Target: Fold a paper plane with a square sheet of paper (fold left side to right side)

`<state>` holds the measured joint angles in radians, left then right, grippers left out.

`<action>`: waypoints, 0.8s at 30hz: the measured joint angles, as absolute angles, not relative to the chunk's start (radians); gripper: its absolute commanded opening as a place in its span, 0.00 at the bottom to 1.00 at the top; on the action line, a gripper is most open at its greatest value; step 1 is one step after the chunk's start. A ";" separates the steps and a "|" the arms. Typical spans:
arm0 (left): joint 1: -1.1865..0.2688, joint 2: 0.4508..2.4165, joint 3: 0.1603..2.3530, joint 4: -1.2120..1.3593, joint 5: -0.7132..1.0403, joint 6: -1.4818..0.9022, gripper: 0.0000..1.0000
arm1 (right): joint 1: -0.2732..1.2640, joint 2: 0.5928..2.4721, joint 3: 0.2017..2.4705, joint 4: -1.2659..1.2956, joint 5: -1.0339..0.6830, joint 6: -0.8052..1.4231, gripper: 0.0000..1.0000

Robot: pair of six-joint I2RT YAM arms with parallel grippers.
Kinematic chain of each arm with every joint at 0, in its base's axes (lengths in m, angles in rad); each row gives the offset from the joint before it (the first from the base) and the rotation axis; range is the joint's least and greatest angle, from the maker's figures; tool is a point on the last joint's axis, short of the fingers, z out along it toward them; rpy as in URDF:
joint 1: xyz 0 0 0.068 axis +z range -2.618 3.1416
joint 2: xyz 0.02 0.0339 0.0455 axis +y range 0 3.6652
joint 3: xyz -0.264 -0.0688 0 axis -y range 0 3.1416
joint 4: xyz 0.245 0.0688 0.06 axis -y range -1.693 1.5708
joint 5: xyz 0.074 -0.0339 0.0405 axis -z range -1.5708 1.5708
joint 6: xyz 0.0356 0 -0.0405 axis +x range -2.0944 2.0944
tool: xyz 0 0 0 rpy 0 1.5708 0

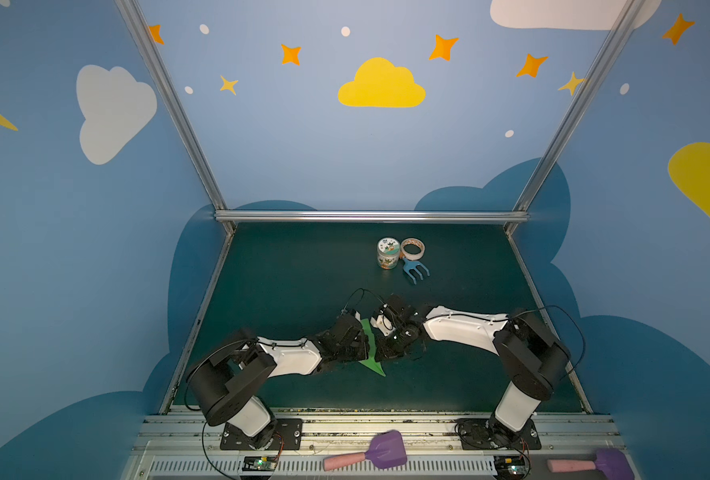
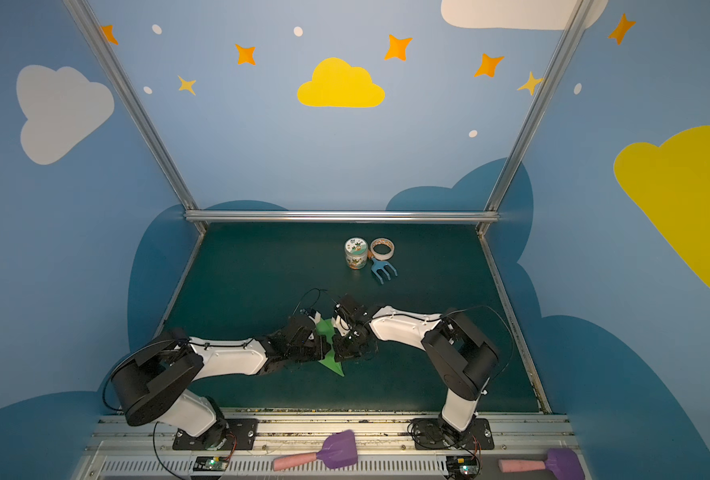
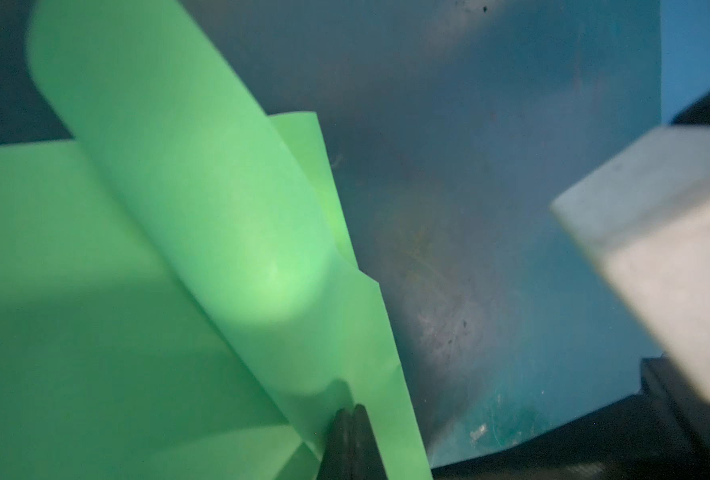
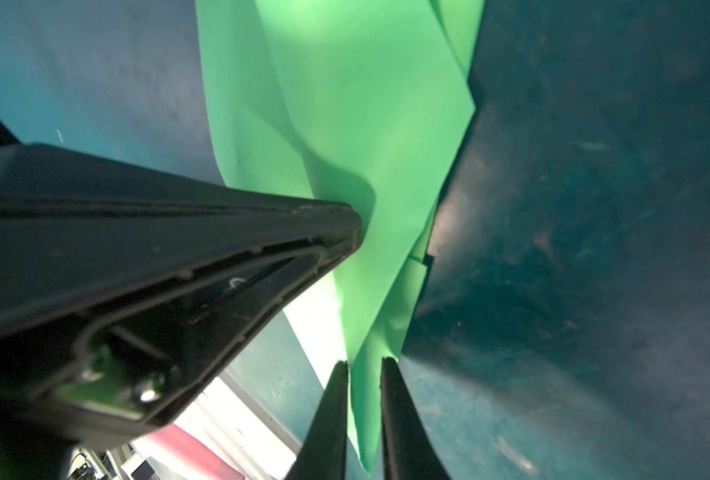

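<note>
In the middle of the bench [image 1: 282, 270] the paper [image 1: 374, 365] sits between the left end effector [image 3: 351, 415] and right end effector [image 4: 364, 365]; well behind, a jar [image 1: 388, 252], a tape roll [image 1: 412, 248] just right of it, a rake [image 1: 416, 270] before them

both top views look from high above the near edge of the dark green table [image 1: 287, 266], facing forward and down. they stand far enough back to take in the whole surface, the white-and-black left arm [image 1: 291, 357] and right arm [image 2: 403, 328], and the blue cloud-painted back wall [image 2: 341, 137]. they share nearly all of it, shifted slightly sideways. the left wrist view sits very close behind the black left gripper [image 3: 351, 415], facing along it onto the thin bright green sheet of paper [image 3: 178, 249] and the table. the right wrist view looks likewise past the black right gripper [image 4: 365, 365]. both wrist views share that paper.
</note>
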<state>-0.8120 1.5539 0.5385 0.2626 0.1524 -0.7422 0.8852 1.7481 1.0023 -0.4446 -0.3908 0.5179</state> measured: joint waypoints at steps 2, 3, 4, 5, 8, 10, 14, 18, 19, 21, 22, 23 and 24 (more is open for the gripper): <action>-0.812 1.553 0.538 0.262 0.151 -0.744 0.04 | 0.886 1.752 1.002 -0.444 -0.395 0.517 0.16; -0.812 1.552 0.537 0.262 0.151 -0.745 0.04 | 0.886 1.754 1.002 -0.443 -0.399 0.517 0.16; -0.812 1.550 0.536 0.262 0.150 -0.745 0.04 | 0.886 1.756 1.002 -0.443 -0.403 0.517 0.16; -0.812 1.548 0.533 0.262 0.149 -0.745 0.04 | 0.886 1.758 1.002 -0.442 -0.405 0.517 0.16; -0.812 1.544 0.529 0.262 0.147 -0.749 0.04 | 0.889 1.762 1.003 -0.440 -0.410 0.516 0.14; -0.812 1.543 0.529 0.262 0.147 -0.749 0.04 | 0.891 1.765 1.004 -0.440 -0.413 0.515 0.09; -0.812 1.542 0.527 0.263 0.147 -0.756 0.07 | 0.897 1.769 1.013 -0.437 -0.420 0.516 0.00; -0.814 1.527 0.523 0.263 0.146 -0.764 0.25 | 0.901 1.769 1.014 -0.434 -0.421 0.515 0.00; -0.814 1.518 0.521 0.260 0.144 -0.765 0.31 | 0.902 1.769 1.014 -0.433 -0.421 0.515 0.00; -0.814 1.496 0.517 0.245 0.139 -0.767 0.42 | 0.906 1.770 1.014 -0.430 -0.421 0.515 0.00; -0.813 1.478 0.517 0.234 0.133 -0.770 0.47 | 0.908 1.770 1.014 -0.430 -0.421 0.515 0.00; -0.813 1.462 0.516 0.222 0.125 -0.772 0.50 | 0.912 1.770 1.014 -0.430 -0.421 0.515 0.00; -0.812 1.443 0.516 0.209 0.117 -0.775 0.52 | 0.914 1.770 1.014 -0.430 -0.420 0.515 0.00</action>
